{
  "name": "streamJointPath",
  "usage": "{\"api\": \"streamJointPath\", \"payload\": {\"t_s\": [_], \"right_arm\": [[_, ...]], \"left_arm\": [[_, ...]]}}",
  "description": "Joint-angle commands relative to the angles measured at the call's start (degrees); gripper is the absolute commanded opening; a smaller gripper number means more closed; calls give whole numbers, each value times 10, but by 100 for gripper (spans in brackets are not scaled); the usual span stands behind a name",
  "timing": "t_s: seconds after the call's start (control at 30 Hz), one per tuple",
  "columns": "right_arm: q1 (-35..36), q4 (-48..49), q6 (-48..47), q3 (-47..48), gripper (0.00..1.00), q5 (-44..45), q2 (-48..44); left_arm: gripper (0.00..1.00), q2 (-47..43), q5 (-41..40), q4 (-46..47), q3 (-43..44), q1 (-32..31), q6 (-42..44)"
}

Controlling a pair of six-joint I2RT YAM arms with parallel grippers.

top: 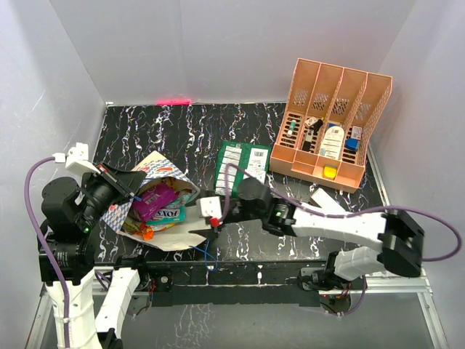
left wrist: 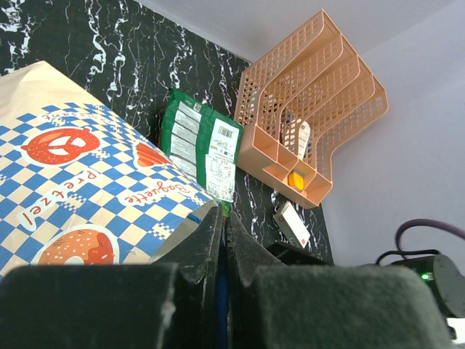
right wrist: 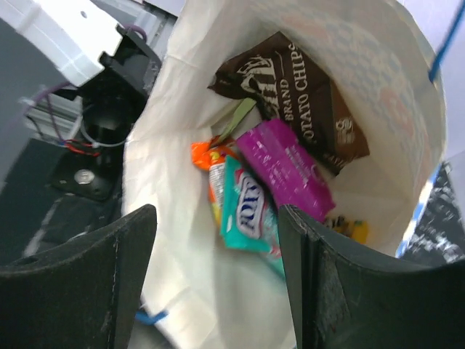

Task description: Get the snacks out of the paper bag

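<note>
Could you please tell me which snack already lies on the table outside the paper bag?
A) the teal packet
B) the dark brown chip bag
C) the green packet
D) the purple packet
C: the green packet lies flat on the table beside the paper bag; the others show inside it.

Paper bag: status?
Left claw shut on blue-checked paper bag. Right claw open at mouth. Purple packet, teal packet, brown chip bag inside; green packet out. Nothing blocking.

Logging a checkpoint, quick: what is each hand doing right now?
Left hand: closed, pinching a handle of the blue-and-white checked paper bag.
Right hand: open, holding nothing, at the bag's mouth.
</note>
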Motion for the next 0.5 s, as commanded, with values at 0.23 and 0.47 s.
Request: {"api": "streamJointPath", "payload": {"t_s": [0.23, 0.47], "right_arm": [[16, 77, -227, 155, 76, 29, 225], [16, 27, -311, 263, 80, 69, 341]], "left_arm": [[0, 12, 12, 17, 38, -1, 14], [0, 13, 17, 8, 44, -2, 7]]}}
